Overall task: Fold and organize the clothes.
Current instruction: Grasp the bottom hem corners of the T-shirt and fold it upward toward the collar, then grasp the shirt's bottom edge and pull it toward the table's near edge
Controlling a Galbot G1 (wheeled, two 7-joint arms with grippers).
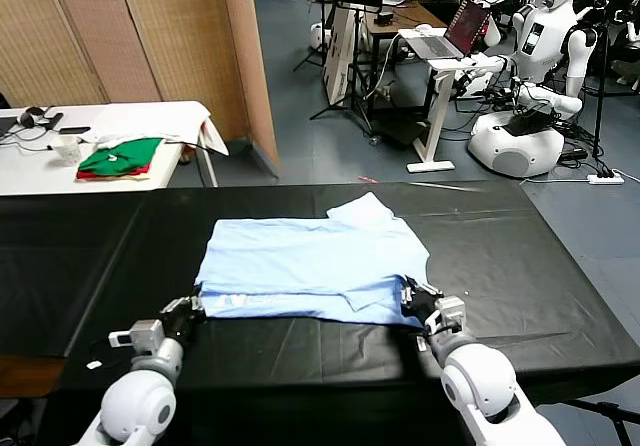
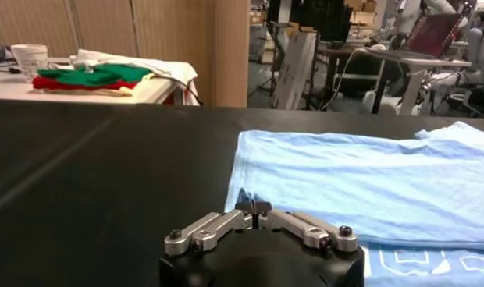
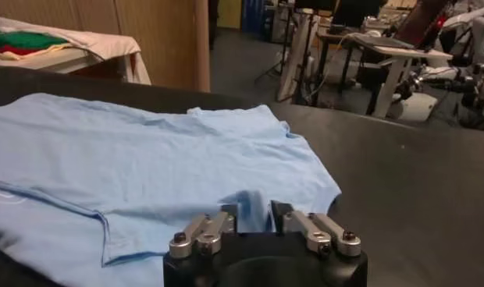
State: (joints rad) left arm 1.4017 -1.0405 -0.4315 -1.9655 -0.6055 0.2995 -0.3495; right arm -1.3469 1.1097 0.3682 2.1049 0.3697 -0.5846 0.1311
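Observation:
The clothes, one pale light-blue T-shirt (image 1: 310,261), lie folded over on the black table (image 1: 520,236), a sleeve poking out at the far right. My left gripper (image 1: 190,311) sits at the shirt's near left corner. In the left wrist view this gripper (image 2: 253,207) has its jaws pressed together, and a peak of the shirt (image 2: 367,187) rises at their tips. My right gripper (image 1: 415,301) is at the near right corner. Seen from the right wrist, this gripper (image 3: 254,214) is open, and a fold of the shirt (image 3: 148,164) stands loose between its fingers.
Green and red garments (image 1: 120,158) lie on a white side table (image 1: 100,126) at the far left, beside a wooden screen. White robots (image 1: 530,116) and a desk with a laptop (image 1: 455,31) stand beyond the table's far right.

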